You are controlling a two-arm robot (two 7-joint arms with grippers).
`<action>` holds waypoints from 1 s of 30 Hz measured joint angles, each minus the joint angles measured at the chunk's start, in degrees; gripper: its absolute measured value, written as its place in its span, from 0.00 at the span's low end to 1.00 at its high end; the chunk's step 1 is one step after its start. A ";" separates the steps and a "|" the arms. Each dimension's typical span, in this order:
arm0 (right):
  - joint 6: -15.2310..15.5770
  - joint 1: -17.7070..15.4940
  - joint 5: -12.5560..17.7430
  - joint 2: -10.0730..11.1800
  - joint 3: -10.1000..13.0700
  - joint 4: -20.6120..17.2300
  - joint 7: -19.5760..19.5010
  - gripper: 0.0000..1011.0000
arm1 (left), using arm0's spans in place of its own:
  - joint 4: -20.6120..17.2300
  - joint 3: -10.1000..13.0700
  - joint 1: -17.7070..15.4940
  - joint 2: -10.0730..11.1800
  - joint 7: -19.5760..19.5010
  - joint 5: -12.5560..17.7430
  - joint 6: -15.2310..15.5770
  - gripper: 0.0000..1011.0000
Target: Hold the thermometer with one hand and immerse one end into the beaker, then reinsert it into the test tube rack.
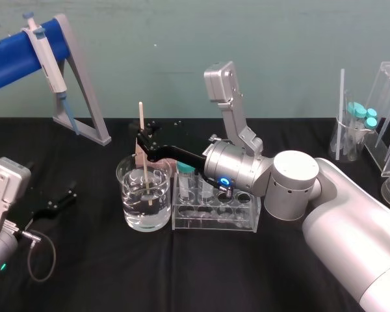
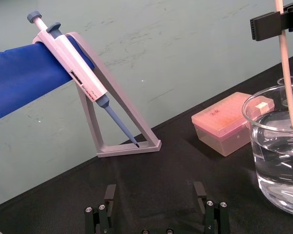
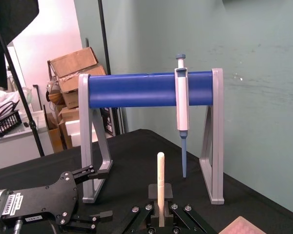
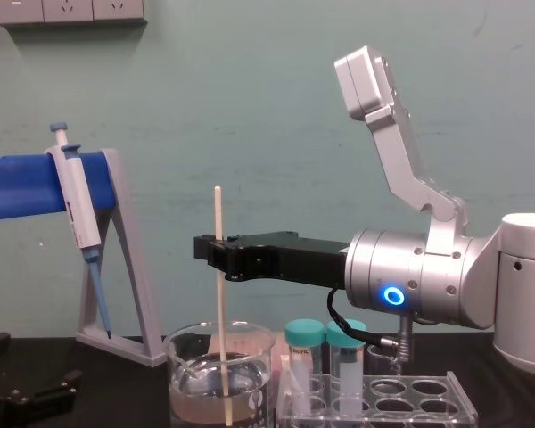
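My right claw (image 1: pixel 145 138) pinched the thermometer (image 1: pixel 144 162) upright, its lower end dipped in the beaker (image 1: pixel 127 195), at nine o'clock from the test tube rack (image 1: pixel 214 222). The immersion looked done; the return to the rack was not. My left claw (image 2: pixel 156 191) lay spread and idle at eight o'clock.

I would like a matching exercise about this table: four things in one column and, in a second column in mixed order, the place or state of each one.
1. thermometer
2. pipette
3. teal-capped tubes
4. left gripper

a. hangs on the blue bar of the grey stand
b. open, at the table's left side
c. held by the right gripper, lower end in the beaker
d. stand in the test tube rack

Pairs: 1-c, 2-a, 3-d, 4-b
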 joint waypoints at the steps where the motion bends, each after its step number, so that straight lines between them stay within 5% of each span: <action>1: 0.00 0.00 0.00 0.00 0.00 0.00 0.00 0.05 | 0.00 0.00 0.00 0.00 0.00 0.00 0.00 0.99; 30: 0.00 0.00 0.01 0.00 0.01 0.00 -0.01 0.05 | 0.00 0.00 0.00 0.00 0.00 0.00 0.00 0.99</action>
